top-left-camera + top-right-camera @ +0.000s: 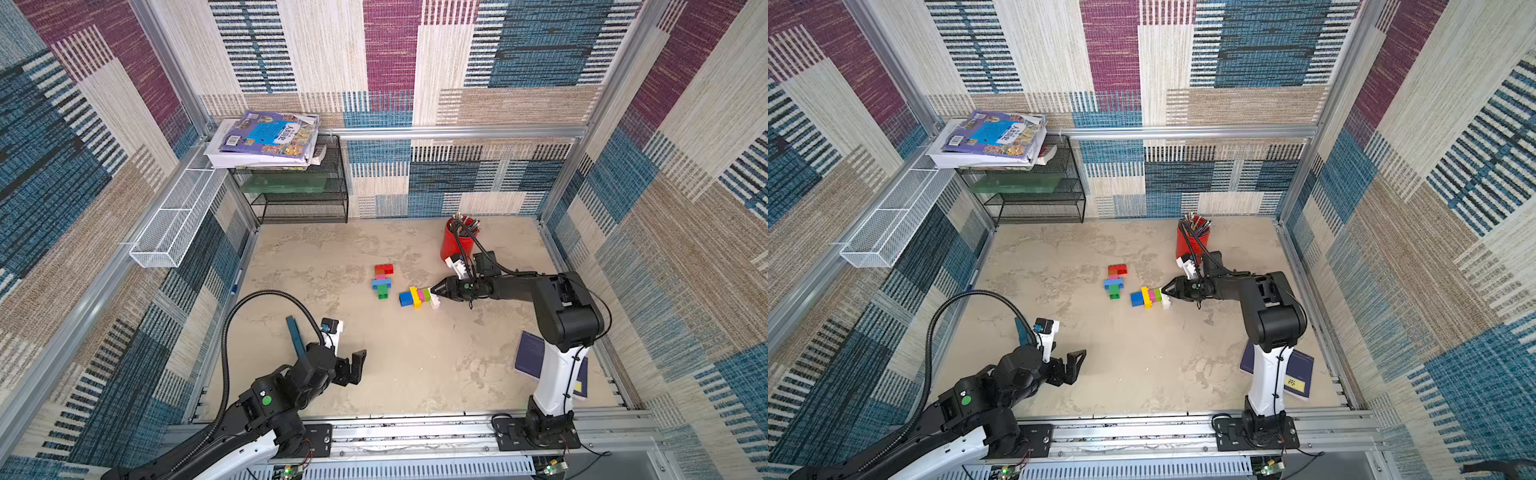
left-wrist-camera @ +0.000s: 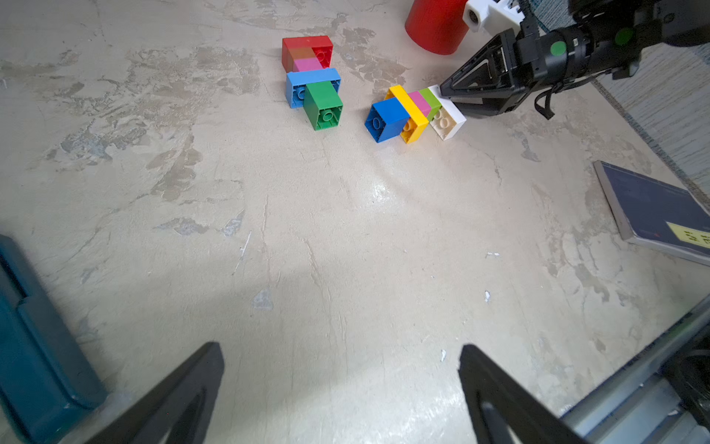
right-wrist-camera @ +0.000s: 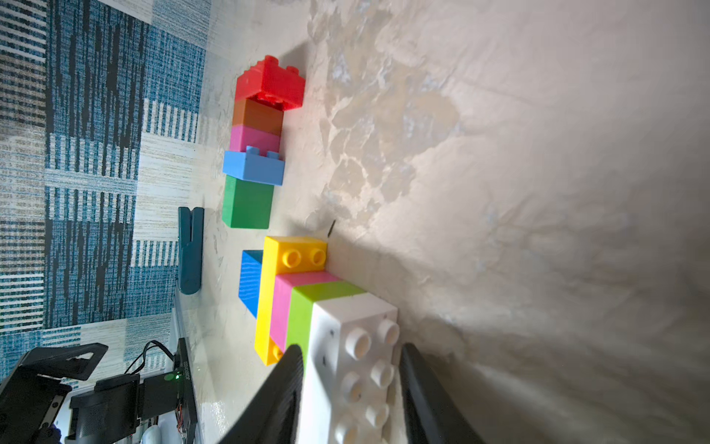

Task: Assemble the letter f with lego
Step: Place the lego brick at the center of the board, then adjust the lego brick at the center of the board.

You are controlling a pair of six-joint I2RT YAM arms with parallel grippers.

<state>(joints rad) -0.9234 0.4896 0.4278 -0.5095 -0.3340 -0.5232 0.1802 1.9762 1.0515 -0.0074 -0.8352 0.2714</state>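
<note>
Two joined lego pieces lie on the table in both top views. One is a red, orange, pink, light blue and green row. The other joins blue, yellow, pink, lime and white bricks. My right gripper is part open around the white brick at that piece's end, one finger on each side. My left gripper hovers open and empty over bare table near the front left.
A red pen cup stands behind my right arm. A dark notebook lies at the right front. A teal block lies beside my left arm. A black mesh rack with books stands at the back left.
</note>
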